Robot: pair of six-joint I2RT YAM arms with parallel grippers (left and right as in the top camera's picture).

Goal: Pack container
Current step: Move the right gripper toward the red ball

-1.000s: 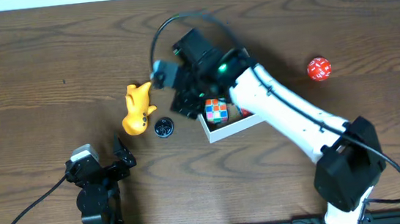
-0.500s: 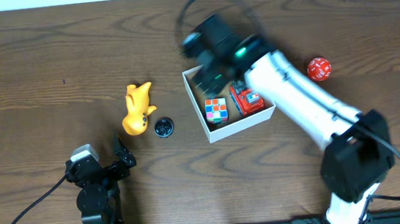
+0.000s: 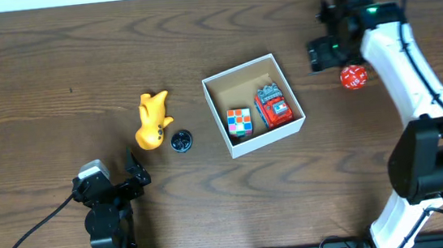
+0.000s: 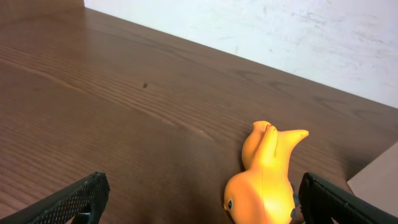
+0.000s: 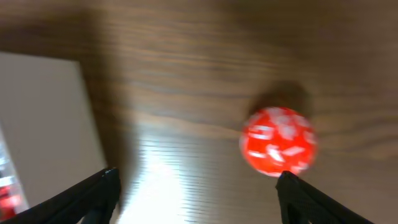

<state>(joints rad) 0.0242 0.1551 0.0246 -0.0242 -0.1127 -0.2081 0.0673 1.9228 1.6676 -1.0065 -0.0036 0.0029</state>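
The container (image 3: 240,83), a white box with a brown inside, sits mid-table and holds a colour cube (image 3: 239,122) and a red toy vehicle (image 3: 274,107). A yellow toy (image 3: 153,121) and a small black round object (image 3: 181,141) lie to its left. A red ball with white marks (image 3: 353,77) lies to its right. My right gripper (image 3: 322,56) is open and empty, between the box and the ball. In the right wrist view the ball (image 5: 278,142) lies just ahead of the right finger of that gripper (image 5: 196,199). My left gripper (image 4: 199,205) is open and empty, with the yellow toy (image 4: 264,174) ahead.
The container's white wall (image 5: 43,124) fills the left of the right wrist view, and its corner (image 4: 380,180) shows at the right edge of the left wrist view. A white wall runs along the table's far edge. The left arm (image 3: 106,212) rests near the front edge.
My right arm has swung from over the container's left side to the far right, next to the red ball, uncovering the box. The left arm and toys have not moved.
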